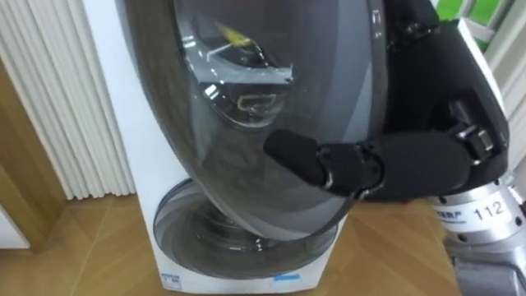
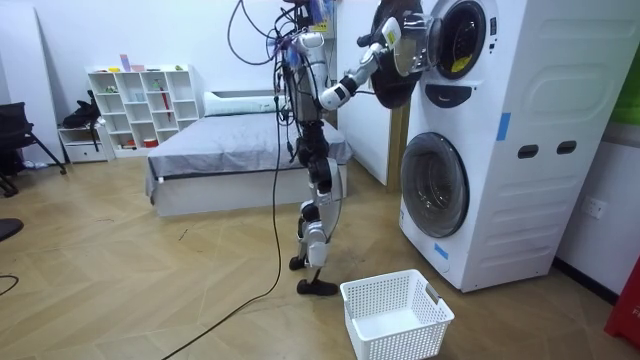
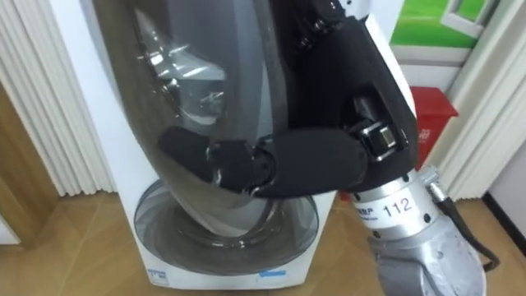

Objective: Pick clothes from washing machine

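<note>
One yellow garment [image 2: 458, 66] lies at the lower edge of the upper drum [image 2: 462, 35], inside the open mouth of the white washing machine [image 2: 520, 150], a stack of two units. No hand has hold of it. The upper unit's round door [image 1: 205, 123], dark and glassy, is swung out toward the room view's left. The robot's right hand [image 1: 411, 160] is raised to it and lies across the glass, touching it. Whether it grips the door or only rests on it I cannot tell. Beneath the open door, the lower door [image 1: 238, 226] of the stack is closed.

The robot stands upright on the wooden floor [image 2: 150, 270], just in front of the machine and facing it. A white basket [image 2: 395, 318] sits on the floor near its feet, before the machine's lower corner. Behind the robot stands a bed [image 2: 220, 150], with a white shelf [image 2: 140, 105] against the far wall.
</note>
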Robot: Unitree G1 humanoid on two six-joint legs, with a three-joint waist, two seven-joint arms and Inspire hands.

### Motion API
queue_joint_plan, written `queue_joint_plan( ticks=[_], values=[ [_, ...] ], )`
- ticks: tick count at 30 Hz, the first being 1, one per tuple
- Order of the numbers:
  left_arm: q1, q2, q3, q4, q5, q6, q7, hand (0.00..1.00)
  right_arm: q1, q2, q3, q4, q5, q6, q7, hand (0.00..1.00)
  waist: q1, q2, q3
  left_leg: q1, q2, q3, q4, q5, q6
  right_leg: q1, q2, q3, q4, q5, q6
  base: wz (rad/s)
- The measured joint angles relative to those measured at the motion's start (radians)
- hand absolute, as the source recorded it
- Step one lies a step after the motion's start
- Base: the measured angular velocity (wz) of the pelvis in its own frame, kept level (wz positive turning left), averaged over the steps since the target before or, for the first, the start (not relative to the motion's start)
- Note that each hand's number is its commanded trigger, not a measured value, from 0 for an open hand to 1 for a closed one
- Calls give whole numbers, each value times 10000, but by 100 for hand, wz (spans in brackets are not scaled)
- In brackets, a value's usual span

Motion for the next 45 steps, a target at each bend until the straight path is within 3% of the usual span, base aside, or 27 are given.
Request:
queue_joint_plan(
  ticks=[2,5,11,17,19,21,23,25,26,30,32,34,41,45],
  values=[
    [19,13,-195,-21,1,45,-7,0,0,384,122,355,30,-210,-5,0,38,25,52,-10,18,-43,73,27,-37,81,-14,-162,12,-47,-44,21],
    [13,23,-356,27,58,47,-3,0,1,746,259,689,477,-497,-10,0,238,47,48,-94,57,-119,142,83,-111,54,-14,-383,29,-196,-8,17],
    [235,7,-567,118,262,56,179,0,-44,865,1261,1137,1248,-1252,29,0,772,31,52,-197,98,-147,183,419,-261,-17,2,-672,51,-248,-199,16],
    [267,-48,-557,95,264,182,191,0,-706,933,2225,1854,1596,-1332,769,0,1389,47,45,-544,163,-139,399,530,-357,-79,48,-1213,76,-380,-366,36],
    [231,-116,-538,96,292,181,189,0,-950,926,2539,2246,1533,-1123,1140,0,1647,64,40,-629,159,-140,413,539,-369,-100,52,-1252,75,-370,-423,22],
    [223,-172,-539,96,288,178,177,0,-998,836,2957,2498,1228,-569,1429,0,1864,69,40,-681,149,-170,402,538,-370,-140,47,-1269,67,-346,-476,5],
    [203,-212,-545,98,274,173,57,0,-995,617,3642,2999,695,374,1673,0,1895,48,59,-746,123,-214,333,520,-360,-168,12,-1448,43,-333,-466,15],
    [166,-219,-560,117,209,166,-58,0,-995,458,3820,3122,395,905,1769,0,1913,35,67,-857,80,-311,319,506,-341,-173,-27,-1556,29,-328,-445,14],
    [150,-224,-568,133,199,166,-63,0,-996,427,3847,3122,394,957,1791,0,1963,34,111,-846,60,-305,225,508,-338,-181,-39,-1564,29,-324,-427,5],
    [16,-222,-567,194,197,172,-63,0,-1047,434,3865,3121,407,958,1796,0,2049,32,160,-823,-2,-361,90,510,-334,-178,-80,-1612,2,-343,-367,1],
    [-212,-221,-567,196,189,168,-63,0,-1076,442,3917,3121,406,1000,1871,0,2131,43,253,-834,-29,-406,31,510,-334,-166,-98,-1634,-16,-367,-330,4],
    [-298,-219,-567,196,187,164,-63,0,-1199,440,4036,3122,405,1145,1867,0,2143,41,271,-821,-39,-391,-11,510,-334,-204,-103,-1634,-33,-376,-316,0],
    [-281,-214,-551,175,205,174,-62,0,-1439,434,4230,3122,247,1496,1848,0,2172,-96,213,-613,-121,-399,-204,510,-333,-92,-157,-1601,-41,-456,-212,0],
    [-218,-204,-523,175,198,173,-50,0,-1441,412,4191,3122,-53,1511,1839,0,2157,-112,219,-551,-153,-410,-210,509,-331,-8,-171,-1569,-117,-458,-205,0]
  ],
)
